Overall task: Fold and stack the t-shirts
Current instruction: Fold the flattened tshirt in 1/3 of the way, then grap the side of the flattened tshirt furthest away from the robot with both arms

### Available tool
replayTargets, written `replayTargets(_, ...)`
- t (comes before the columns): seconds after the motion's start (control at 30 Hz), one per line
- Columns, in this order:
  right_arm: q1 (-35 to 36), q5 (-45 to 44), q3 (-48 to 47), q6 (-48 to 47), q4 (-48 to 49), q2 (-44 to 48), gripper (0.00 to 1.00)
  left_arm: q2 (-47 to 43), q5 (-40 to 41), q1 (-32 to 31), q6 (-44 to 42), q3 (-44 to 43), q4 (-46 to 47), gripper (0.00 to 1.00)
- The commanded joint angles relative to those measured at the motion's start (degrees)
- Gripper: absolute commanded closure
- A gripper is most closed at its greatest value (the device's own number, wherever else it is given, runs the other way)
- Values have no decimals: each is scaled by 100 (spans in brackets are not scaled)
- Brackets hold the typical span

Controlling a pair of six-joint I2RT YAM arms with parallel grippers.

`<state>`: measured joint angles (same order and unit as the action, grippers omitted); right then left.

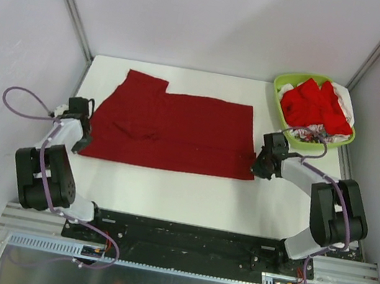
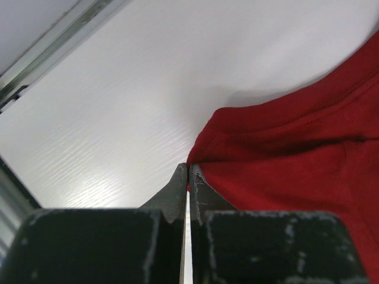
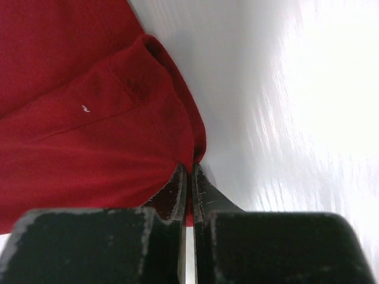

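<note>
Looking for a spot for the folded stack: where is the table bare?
Bare table: the near strip between the crimson t-shirt and the black base plate, and the far strip behind the shirt, left of the green basket. Crowded: the far-right corner with the basket.

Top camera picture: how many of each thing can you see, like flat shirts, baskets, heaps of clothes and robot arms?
Crimson t-shirt laid flat: 1
Lime-green basket: 1
Heap of red and white clothes in the basket: 1 (too tangled to count its shirts)
Robot arms: 2, the left arm and the right arm
Total: 5
</note>
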<state>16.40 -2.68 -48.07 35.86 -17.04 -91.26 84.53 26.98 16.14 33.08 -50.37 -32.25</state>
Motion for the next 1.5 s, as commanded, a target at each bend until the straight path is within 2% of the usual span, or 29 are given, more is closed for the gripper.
replayTargets(0.0, -44, -60, 492, 191, -695, 519, 100, -439, 937, 88, 254, 209, -454, 100)
replayTargets(0.17, -36, 18, 930, 366, -837, 1096, 100, -671, 1132, 158, 510, 507, -622, 100)
replayTargets(0.3, -13, 75, 1168, 468, -898, 1435, 100, -658, 961, 201, 691, 639, -690, 100)
replayTargets(0.37, 15, 72, 1215, 493, -927, 1543, 91, -642, 798, 209, 720, 639, -703, 96)
replayTargets(0.4, 22, 60, 1222, 493, -939, 1595, 80, -632, 694, 216, 701, 610, -703, 85)
replayTargets(0.43, 13, 41, 1222, 479, -945, 1656, 64, -623, 580, 210, 661, 560, -708, 70)
replayTargets(0.5, -27, 13, 1182, 428, -942, 1781, 43, -627, 362, 213, 538, 431, -711, 41)
replayTargets(0.57, -53, -31, 1012, 336, -995, 1883, 34, -746, 218, 214, 367, 251, -703, 24)
replayTargets(0.63, -35, -150, 730, 253, -1080, 1926, 31, -910, 81, 212, 122, -18, -688, 18)
replayTargets(0.8, 187, -543, -66, -45, -850, 1629, 30, -795, -546, -42, -562, -1029, -580, 18)
replayTargets(1.07, 129, -271, -1166, -487, 110, 197, 39, 668, -1384, -1149, -1180, -2510, -169, 28)
replayTargets(1.3, 116, -63, -1603, -633, 762, -521, 47, 1979, -2039, -1450, -1365, -3524, 145, 37)
replayTargets(1.47, 111, -50, -1845, -679, 1021, -1030, 49, 2688, -2003, -1557, -1501, -4167, 296, 39)
